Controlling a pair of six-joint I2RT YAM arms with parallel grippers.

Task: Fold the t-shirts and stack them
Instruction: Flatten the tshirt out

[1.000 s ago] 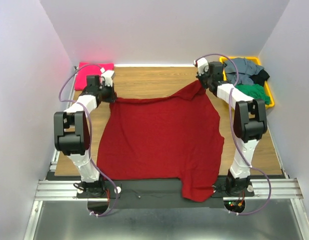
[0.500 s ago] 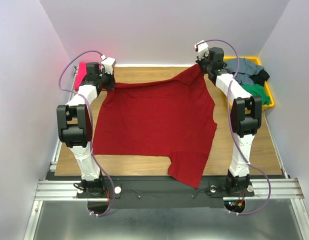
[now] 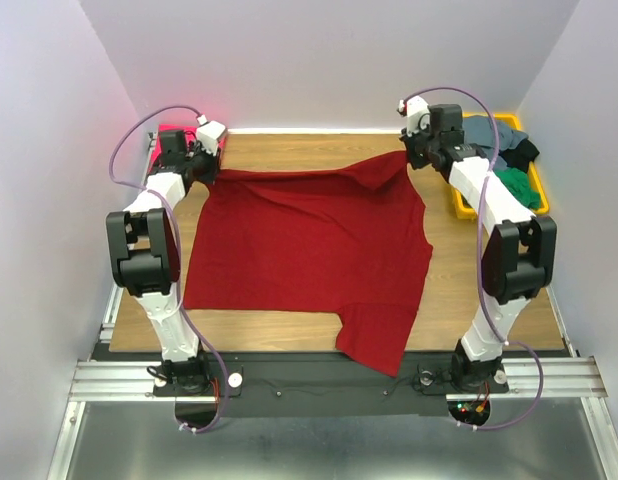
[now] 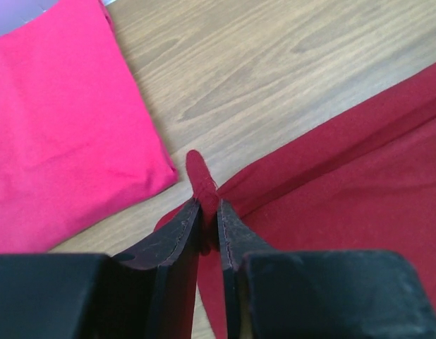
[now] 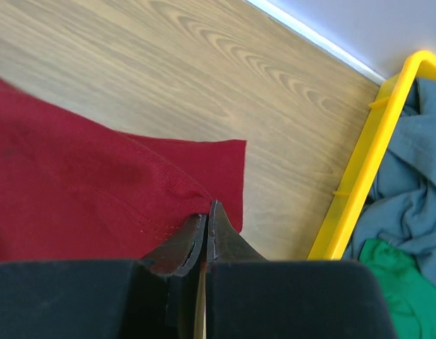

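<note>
Spread flat on wood-grain table [image 4: 274, 63]: crimson t-shirt [image 3: 309, 250], matte soft knit, shallow wrinkles, one sleeve lapping over near edge. Far corners at fingers of both arms. At left gripper [image 4: 208, 215], fingers narrowly parted, stitched fold standing between tips; firm pinch or not, cannot tell. At right gripper [image 5: 206, 215], fingers clenched on hemmed corner, small flap just beyond tips. Left of left fingers: folded hot-pink t-shirt [image 4: 56, 120], smooth. Right of right fingers: yellow plastic bin [image 5: 359, 162] holding crumpled grey shirt [image 5: 415, 183] and green shirt [image 5: 394, 282].

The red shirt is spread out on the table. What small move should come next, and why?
Probably open both pincers: the red t-shirt lies spread on the table, and the left pincer and right pincer each pinch only a far corner.
</note>
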